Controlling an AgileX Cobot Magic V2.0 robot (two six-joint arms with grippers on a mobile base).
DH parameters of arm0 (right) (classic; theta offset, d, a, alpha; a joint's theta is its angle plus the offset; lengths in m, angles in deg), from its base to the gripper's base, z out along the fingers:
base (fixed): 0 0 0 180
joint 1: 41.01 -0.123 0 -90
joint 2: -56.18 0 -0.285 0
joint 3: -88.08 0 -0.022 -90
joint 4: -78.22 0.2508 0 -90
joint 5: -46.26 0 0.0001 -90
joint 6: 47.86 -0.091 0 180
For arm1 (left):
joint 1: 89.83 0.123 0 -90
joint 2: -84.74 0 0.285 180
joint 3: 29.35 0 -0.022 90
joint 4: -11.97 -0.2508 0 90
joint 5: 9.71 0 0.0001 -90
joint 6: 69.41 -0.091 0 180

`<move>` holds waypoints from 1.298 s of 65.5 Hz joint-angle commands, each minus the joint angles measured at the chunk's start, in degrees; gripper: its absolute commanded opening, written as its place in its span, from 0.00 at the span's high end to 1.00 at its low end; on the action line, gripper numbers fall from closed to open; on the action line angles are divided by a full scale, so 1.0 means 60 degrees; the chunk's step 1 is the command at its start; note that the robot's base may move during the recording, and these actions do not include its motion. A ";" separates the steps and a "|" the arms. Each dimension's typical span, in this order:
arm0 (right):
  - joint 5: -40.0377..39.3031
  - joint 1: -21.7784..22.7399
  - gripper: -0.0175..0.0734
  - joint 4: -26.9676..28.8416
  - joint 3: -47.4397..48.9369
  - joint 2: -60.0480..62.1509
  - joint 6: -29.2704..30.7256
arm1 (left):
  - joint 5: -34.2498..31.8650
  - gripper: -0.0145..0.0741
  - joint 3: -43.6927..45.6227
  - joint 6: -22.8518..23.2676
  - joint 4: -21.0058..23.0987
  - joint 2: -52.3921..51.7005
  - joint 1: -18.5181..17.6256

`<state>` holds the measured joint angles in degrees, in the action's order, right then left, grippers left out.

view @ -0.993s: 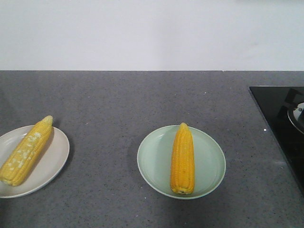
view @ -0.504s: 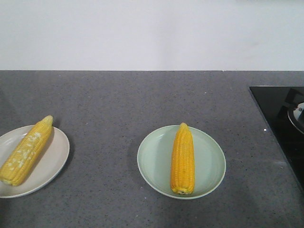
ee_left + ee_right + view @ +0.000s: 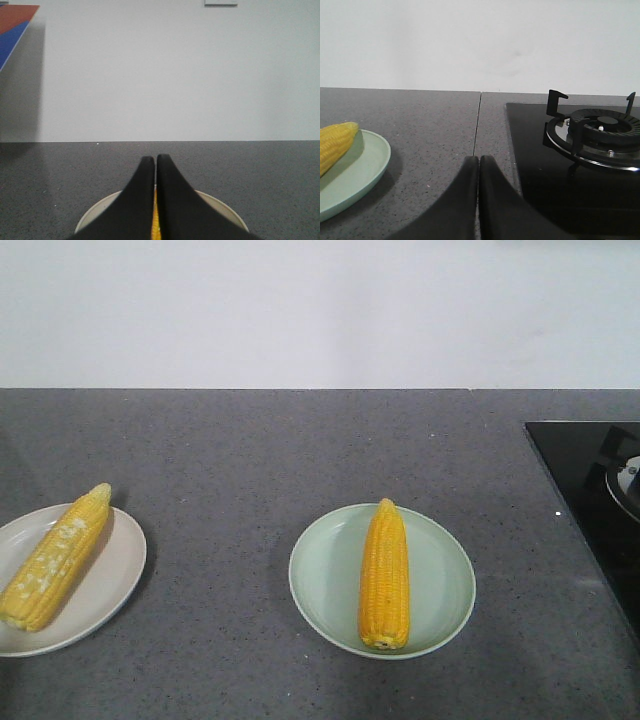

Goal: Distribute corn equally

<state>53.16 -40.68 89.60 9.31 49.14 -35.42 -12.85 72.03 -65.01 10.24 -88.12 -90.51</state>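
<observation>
Two cobs of corn, one per plate: a deep-yellow cob (image 3: 384, 575) lying lengthwise on the pale green plate (image 3: 318, 580) near the counter's middle, tapered tip pointing toward the wall; a paler cob with whitish patches (image 3: 56, 557) lying diagonally on the white plate (image 3: 112, 580) at the left edge, tip angled up and right. Plates well apart on the speckled grey countertop (image 3: 250, 460), nothing loose between them. By count, evenly shared already, so likely at or near the finish. Off to the right, a black glass hob (image 3: 590, 490) with a gas burner and pan support (image 3: 600, 132), just beside the counter seam. Left gripper (image 3: 155, 165) with jaws pressed together and empty, held level short of the white plate, a sliver of yellow cob showing behind the fingers. Right gripper (image 3: 479, 162) likewise closed on nothing, held level on the near side, pointing toward the bare counter between the green plate and the hob. Risks from here, as judgement only: a closed left gripper pushing forward could nudge the patchy cob and roll it off the shallow rim, undoing the even split; a sideways sweep of the right arm could clip the green plate's edge or knock the burner's raised prongs; any fresh pick-up attempt on either cob would unbalance the plates.
</observation>
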 commanded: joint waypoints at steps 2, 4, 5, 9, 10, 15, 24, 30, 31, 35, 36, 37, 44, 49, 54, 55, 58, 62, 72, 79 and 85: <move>-0.0767 -0.0023 0.81 -0.0033 -0.0082 0.0069 0.0105 | -0.0705 0.85 0.0207 0.0067 0.0016 -0.0150 0.0016; -0.0781 -0.0023 0.81 -0.0015 -0.0082 0.0069 0.0097 | -0.0705 0.85 0.0207 0.0067 0.0016 -0.0150 0.0016; -0.0779 -0.0023 0.81 0.0002 -0.0082 0.0069 0.0087 | -0.0705 0.85 0.0207 0.0067 0.0016 -0.0150 0.0016; -0.0779 -0.0023 0.81 -0.0001 -0.0082 0.0069 -0.0056 | -0.0705 0.85 0.0207 0.0067 0.0016 -0.0150 0.0016; -0.0779 -0.0023 0.81 -0.0031 -0.0082 0.0069 -0.0126 | -0.0705 0.85 0.0207 0.0067 0.0016 -0.0150 0.0016; -0.0858 -0.0023 0.81 -0.0549 -0.0082 0.0069 -0.0828 | -0.0705 0.85 0.0207 0.0067 0.0016 -0.0150 0.0016; -0.1149 -0.0023 0.81 -0.2387 -0.0082 0.0069 -0.2762 | -0.0705 0.85 0.0207 0.0067 0.0016 -0.0150 0.0016; -0.1149 -0.0023 0.81 -0.2895 -0.0082 0.0069 -0.3291 | -0.0705 0.85 0.0207 0.0067 0.0016 -0.0150 0.0016; -0.1149 -0.0023 0.81 -0.2895 -0.0082 0.0069 -0.3291 | -0.0705 0.85 0.0207 0.0067 0.0016 -0.0150 0.0016; -0.1149 -0.0023 0.81 -0.2792 -0.0082 0.0069 -0.3180 | -0.0705 0.85 0.0207 0.0067 0.0016 -0.0150 0.0016; -0.1149 -0.0023 0.81 -0.2791 -0.0082 0.0069 -0.3165 | -0.0705 0.85 0.0207 0.0067 0.0016 -0.0150 0.0016; -0.1149 -0.0023 0.81 -0.2766 -0.0082 0.0069 -0.3133 | -0.0705 0.85 0.0207 0.0067 0.0016 -0.0150 0.0016; -0.1149 -0.0023 0.81 -0.2623 -0.0082 0.0069 -0.2868 | -0.0705 0.85 0.0207 0.0067 0.0016 -0.0150 0.0016; -0.1149 -0.0023 0.81 -0.2327 -0.0082 0.0069 -0.2609 | -0.0705 0.85 0.0207 0.0067 0.0016 -0.0150 0.0016; -0.1149 -0.0023 0.81 -0.2156 -0.0082 0.0069 -0.2530 | -0.0705 0.85 0.0207 0.0067 0.0016 -0.0150 0.0016; -0.1149 -0.0023 0.81 -0.2156 -0.0082 0.0069 -0.2530 | -0.0705 0.85 0.0207 0.0067 0.0016 -0.0150 0.0016; -0.1149 -0.0023 0.81 -0.2156 -0.0082 0.0069 -0.2530 | -0.0705 0.85 0.0207 0.0067 0.0016 -0.0150 0.0016; -0.1149 -0.0023 0.81 -0.2156 -0.0082 0.0069 -0.2530 | -0.0705 0.85 0.0207 0.0067 0.0016 -0.0150 0.0016; -0.1149 -0.0023 0.81 -0.2225 -0.0082 0.0069 -0.2496 | -0.0705 0.85 0.0207 0.0067 0.0016 -0.0150 0.0016; -0.1205 -0.0023 0.81 -0.2226 -0.0072 0.0069 -0.2505 | -0.0705 0.85 0.0207 0.0067 0.0016 -0.0150 0.0016; -0.1205 -0.0023 0.81 -0.2226 -0.0072 0.0069 -0.2505 | -0.0705 0.85 0.0207 0.0067 0.0016 -0.0150 0.0016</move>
<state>50.84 -40.68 76.63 9.31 49.14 -50.95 -12.85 72.03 -64.97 10.19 -88.12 -90.51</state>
